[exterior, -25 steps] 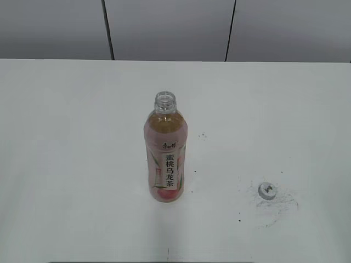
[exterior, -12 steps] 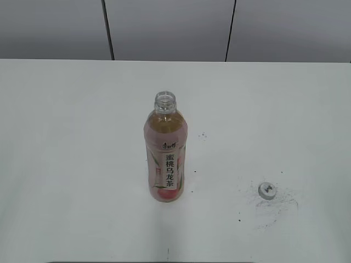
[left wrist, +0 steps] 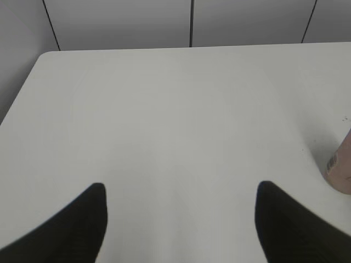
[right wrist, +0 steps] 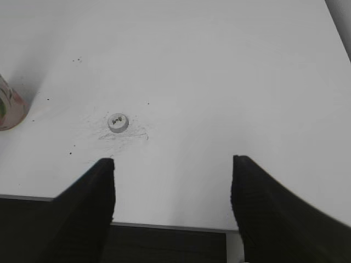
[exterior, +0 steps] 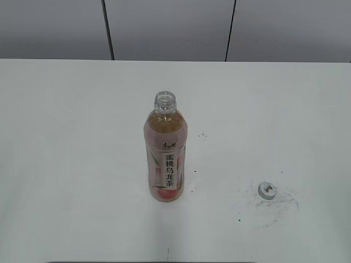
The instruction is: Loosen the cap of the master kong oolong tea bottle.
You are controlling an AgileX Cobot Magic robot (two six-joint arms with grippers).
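Observation:
The master kong oolong tea bottle (exterior: 166, 153) stands upright in the middle of the white table, its neck open with no cap on it. Its base shows at the right edge of the left wrist view (left wrist: 341, 167) and at the left edge of the right wrist view (right wrist: 10, 109). The cap (exterior: 267, 189) lies flat on the table to the bottle's right, logo up, and also shows in the right wrist view (right wrist: 118, 122). My left gripper (left wrist: 181, 189) is open and empty over bare table. My right gripper (right wrist: 173, 164) is open and empty near the table's front edge, in front of the cap.
The white table (exterior: 66, 137) has dark scuff marks (exterior: 274, 208) around the cap. A grey panelled wall (exterior: 164, 27) stands behind the far edge. The table's front edge (right wrist: 170, 224) shows between my right fingers.

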